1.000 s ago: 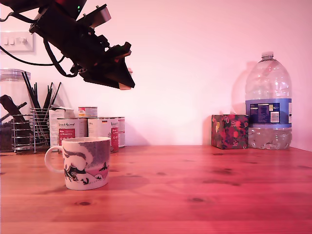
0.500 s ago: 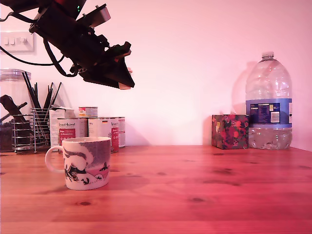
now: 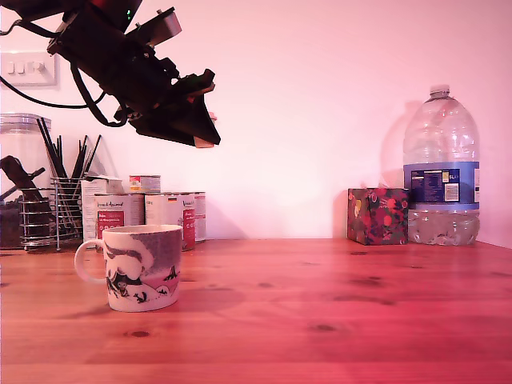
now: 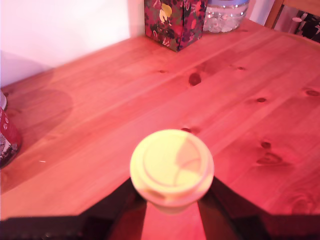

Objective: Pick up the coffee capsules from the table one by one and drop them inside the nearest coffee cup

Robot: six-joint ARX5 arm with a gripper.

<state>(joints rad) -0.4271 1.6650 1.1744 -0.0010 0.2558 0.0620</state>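
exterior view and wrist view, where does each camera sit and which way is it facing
Exterior view: sits low at table height, looking level across at the wall; it shows the coffee cup, tin cans, floral box, water bottle and the arm with its gripper raised above the cup.
Wrist view: rides on the wrist, looking down along the gripper at the tabletop; dark fingers grip a pale yellow coffee capsule.
Shared: the table, floral box, the bottle's base and the gripper.

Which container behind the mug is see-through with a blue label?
The tall water bottle at the exterior view's far right; the tin cans are opaque with red labels.
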